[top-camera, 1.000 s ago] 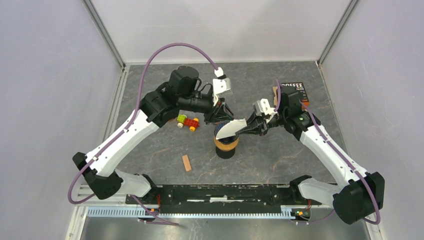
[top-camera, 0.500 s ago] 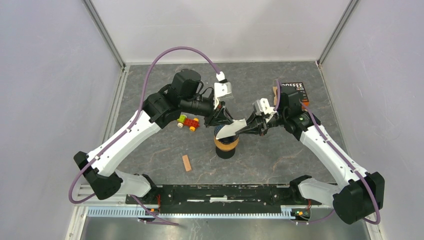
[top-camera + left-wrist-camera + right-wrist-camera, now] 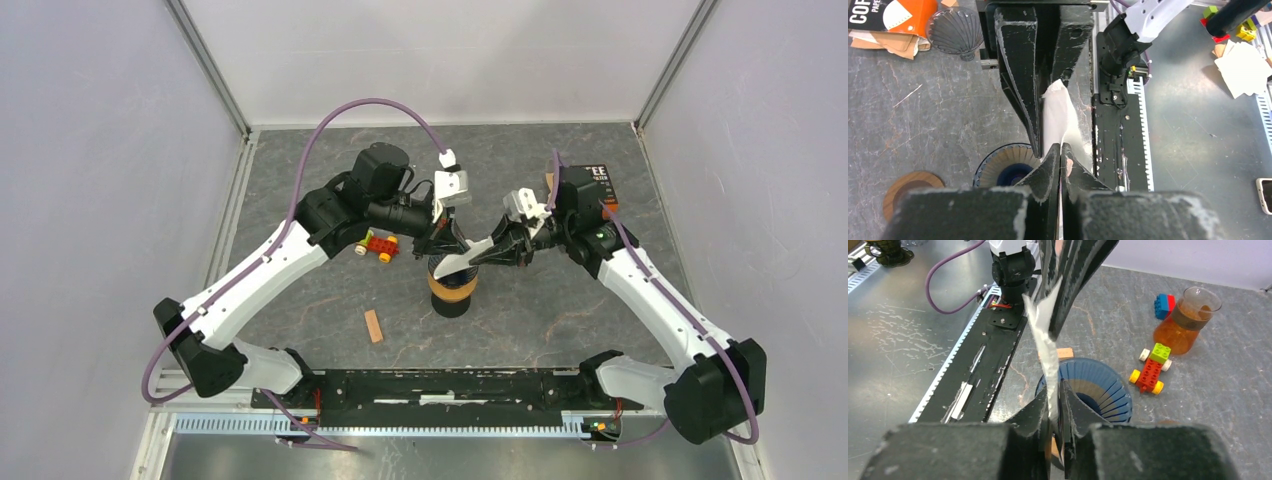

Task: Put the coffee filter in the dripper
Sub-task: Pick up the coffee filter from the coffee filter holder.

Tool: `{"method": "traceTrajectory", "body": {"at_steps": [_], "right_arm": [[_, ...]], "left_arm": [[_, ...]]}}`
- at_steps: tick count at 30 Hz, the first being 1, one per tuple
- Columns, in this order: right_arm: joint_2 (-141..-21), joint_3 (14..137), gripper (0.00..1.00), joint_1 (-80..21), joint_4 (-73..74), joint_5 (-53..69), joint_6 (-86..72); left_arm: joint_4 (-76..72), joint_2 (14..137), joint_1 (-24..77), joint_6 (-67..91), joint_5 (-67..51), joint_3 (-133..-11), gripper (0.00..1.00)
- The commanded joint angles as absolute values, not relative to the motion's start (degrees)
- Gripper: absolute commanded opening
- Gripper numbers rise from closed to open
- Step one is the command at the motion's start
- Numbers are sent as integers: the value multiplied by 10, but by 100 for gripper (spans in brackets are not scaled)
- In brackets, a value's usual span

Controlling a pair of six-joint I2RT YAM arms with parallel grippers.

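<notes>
Left gripper [image 3: 446, 241] is clamped on one edge of the coffee filter [image 3: 463, 258], fingertips pressed together on the paper. The filter hangs as a flat, folded white sheet just above the blue ribbed dripper [image 3: 1108, 390] at the table's middle. To its right, the right gripper [image 3: 494, 250] is letting go of the opposite edge, jaws nearly together.

I judge this a handover: the left gripper is taking the filter from the right. Next, the paper needs opening into a cone and lowering point-first into the dripper's mouth.

From above, both grippers cover that mouth. Whether paper touches rim, or the layers have begun separating, cannot be told.
</notes>
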State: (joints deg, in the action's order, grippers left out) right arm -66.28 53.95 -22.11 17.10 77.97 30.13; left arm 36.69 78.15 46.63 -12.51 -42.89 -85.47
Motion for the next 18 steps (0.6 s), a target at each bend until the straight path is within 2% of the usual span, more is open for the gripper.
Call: {"method": "traceTrajectory", "body": {"at_steps": [1,4,5,6,8,11,18], "right_arm": [[-661,564,22,-217,80,771,208],[-654,587,41,-217,101,690,208],[-652,604,50,-216,117,650,212],[-654,622,65,-216,123,606,206],[-661,660,86,-217,121,522,170],[-680,707,91,-217,97,465,98],[-720,752,88,-243,56,375,-29]], "left_arm": [[361,789,464,-91,-366,-901,2],[369,794,449,-51,-239,-930,2],[370,798,440,-30,-191,-941,2],[375,804,435,-9,-136,-956,2],[389,821,433,22,-47,-989,2],[387,840,433,62,48,-1019,2],[345,872,432,222,164,-1035,2]]}}
